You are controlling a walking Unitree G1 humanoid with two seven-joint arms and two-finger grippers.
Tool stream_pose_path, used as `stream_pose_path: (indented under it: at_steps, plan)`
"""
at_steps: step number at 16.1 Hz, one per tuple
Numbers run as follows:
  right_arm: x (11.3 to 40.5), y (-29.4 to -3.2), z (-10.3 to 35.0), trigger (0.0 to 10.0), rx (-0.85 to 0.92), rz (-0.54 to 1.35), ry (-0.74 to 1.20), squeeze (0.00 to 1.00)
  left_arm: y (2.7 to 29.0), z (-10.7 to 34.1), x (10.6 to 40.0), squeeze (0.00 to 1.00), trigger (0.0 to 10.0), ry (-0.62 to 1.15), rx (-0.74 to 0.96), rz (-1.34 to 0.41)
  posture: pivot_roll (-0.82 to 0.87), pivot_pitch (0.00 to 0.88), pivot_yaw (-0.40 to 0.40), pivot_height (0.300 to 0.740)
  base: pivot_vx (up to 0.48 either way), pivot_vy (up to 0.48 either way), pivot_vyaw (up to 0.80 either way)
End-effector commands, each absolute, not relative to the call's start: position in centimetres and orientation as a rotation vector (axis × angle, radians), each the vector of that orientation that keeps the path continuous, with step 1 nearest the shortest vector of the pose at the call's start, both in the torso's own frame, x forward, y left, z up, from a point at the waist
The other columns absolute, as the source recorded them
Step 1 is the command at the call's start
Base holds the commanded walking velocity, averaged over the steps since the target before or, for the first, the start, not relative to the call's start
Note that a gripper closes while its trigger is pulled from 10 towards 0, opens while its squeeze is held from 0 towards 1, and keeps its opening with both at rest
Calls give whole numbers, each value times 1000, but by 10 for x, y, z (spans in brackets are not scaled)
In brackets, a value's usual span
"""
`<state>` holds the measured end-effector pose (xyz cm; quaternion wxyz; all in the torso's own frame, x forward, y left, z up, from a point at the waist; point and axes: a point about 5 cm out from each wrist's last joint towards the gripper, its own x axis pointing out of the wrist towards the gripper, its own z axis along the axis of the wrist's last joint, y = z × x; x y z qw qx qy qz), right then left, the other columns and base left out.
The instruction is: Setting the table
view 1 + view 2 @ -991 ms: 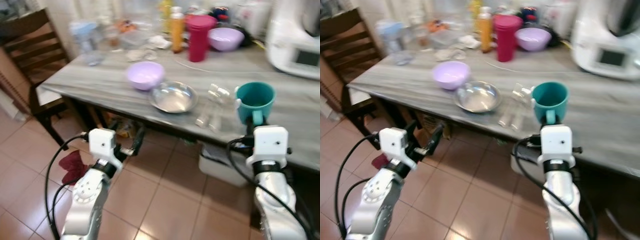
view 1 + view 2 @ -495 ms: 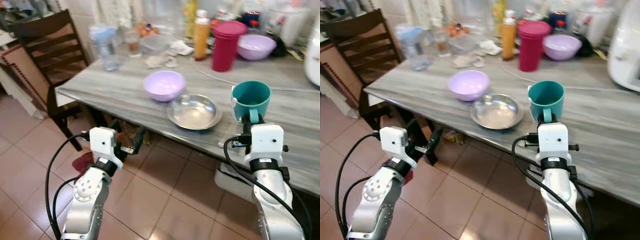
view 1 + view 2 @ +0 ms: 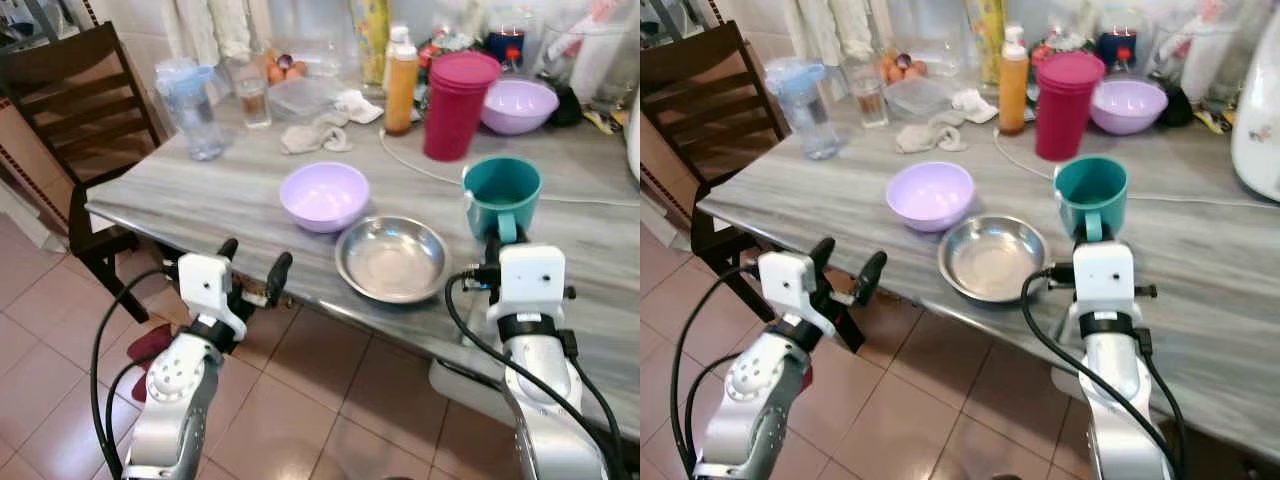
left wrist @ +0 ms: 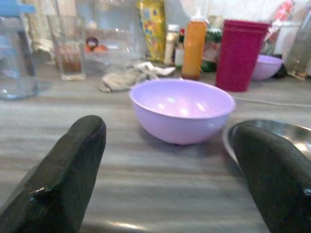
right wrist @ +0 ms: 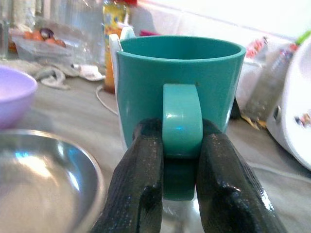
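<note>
— At the near edge of the desk, what is being handled?

— A teal mug is gripped by its handle: the right pincer is clamped on that handle from both sides, and the mug is held upright over the desk, just beside a steel bowl. Its base is clear of the surface.

— And the left pincer?

— Its fingers are spread apart and nothing is held; it is aimed from the desk's edge at a lilac bowl, which stands a little farther in, close to the steel bowl.

— Which step is judged to be in hand?

— The mug is being placed at a setting. Next, a bare spot beside the bowls must be chosen, the mug lowered level, and the grip released only once it is seated.

— What lies farther back?

— A red tumbler and an orange bottle are grouped near the wall, and a water jug stands at the desk's left end, well apart from the mug.
</note>
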<state>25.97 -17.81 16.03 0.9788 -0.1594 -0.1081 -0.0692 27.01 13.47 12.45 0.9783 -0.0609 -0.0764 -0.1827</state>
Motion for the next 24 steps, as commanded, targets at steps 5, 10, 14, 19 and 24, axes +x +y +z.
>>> stream_pose_path:
  at_steps: [5, 10, 14, 19, 24]
  plan:
    - [267, -175, 176, 10000, -315, -138, -278, 0, 142, 123, 262, 0, 10000, -149, -67, -419, -167, 117, 71, 740, 0, 0, 0]
    - [287, -192, 186, 10000, -280, -172, -265, 0, 140, 118, 252, 0, 10000, -111, -52, -562, -168, 145, 65, 740, 0, 0, 0]
    - [309, -194, 192, 10000, -248, -153, -263, 0, 137, 116, 245, 0, 10000, -94, -54, -626, -157, 160, 69, 740, 0, 0, 0]
    - [327, -190, 185, 10000, -166, -124, -213, 0, 137, 117, 243, 0, 10000, -90, -58, -634, -140, 159, 71, 740, 0, 0, 0]
    - [334, -191, 170, 10000, -155, -113, -164, 0, 136, 117, 241, 0, 10000, -85, -81, -666, -126, 155, 71, 740, 0, 0, 0]
